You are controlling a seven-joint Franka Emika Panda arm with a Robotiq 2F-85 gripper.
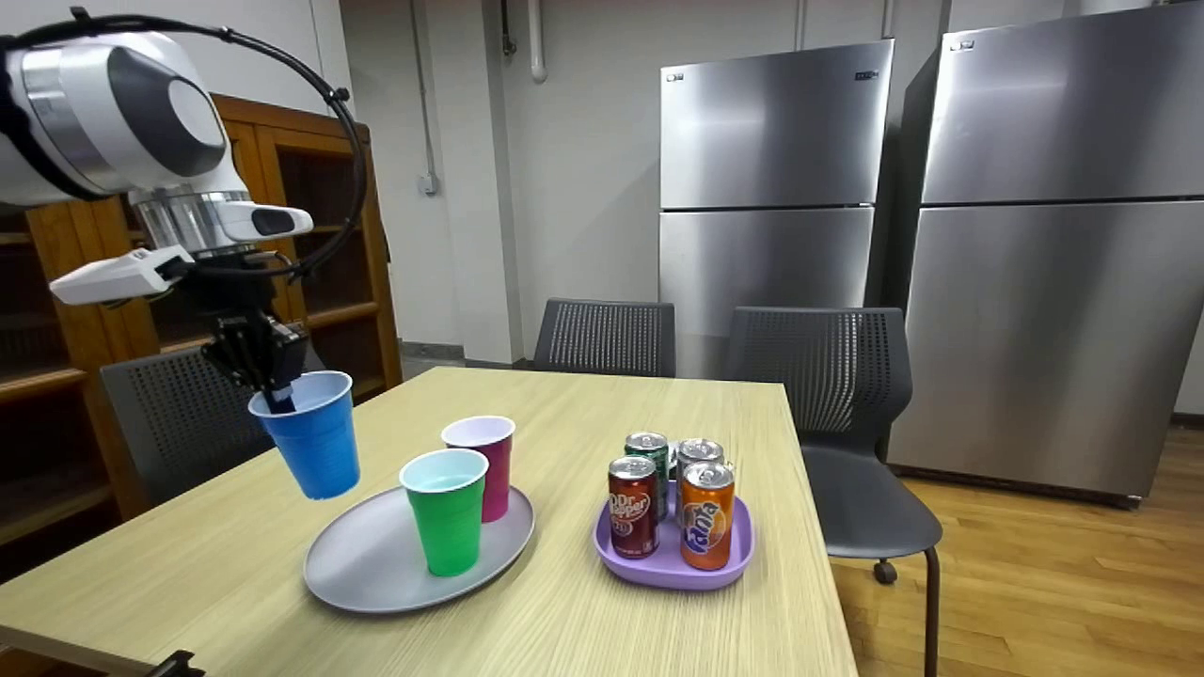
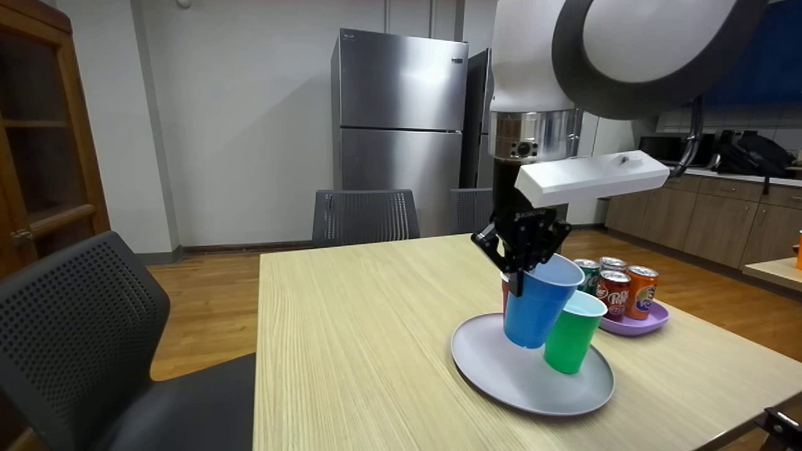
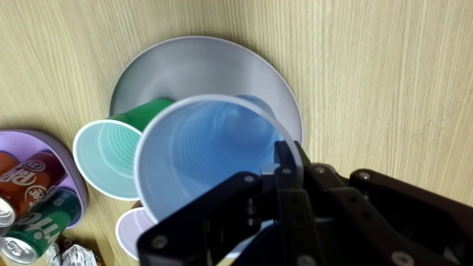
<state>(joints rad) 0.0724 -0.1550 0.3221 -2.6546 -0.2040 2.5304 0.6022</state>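
Aloft, one blue plastic cup [image 1: 320, 451] rim-pinched by closed gripper [image 3: 291, 154]; two cups [image 1: 448, 522] borne on plate [image 1: 367, 561], four soda cans [image 1: 633, 512] on tray [image 1: 673, 574].

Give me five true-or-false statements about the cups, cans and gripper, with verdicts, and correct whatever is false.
1. The green cup lies on its side. False: the green cup stands upright on the plate.
2. The gripper pinches the blue cup at its rim. True.
3. The blue cup hangs clear of the plate. True.
4. The Fanta can stands on the plate. False: the Fanta can stands on the tray.
5. The pink cup stands beside the green cup. True.
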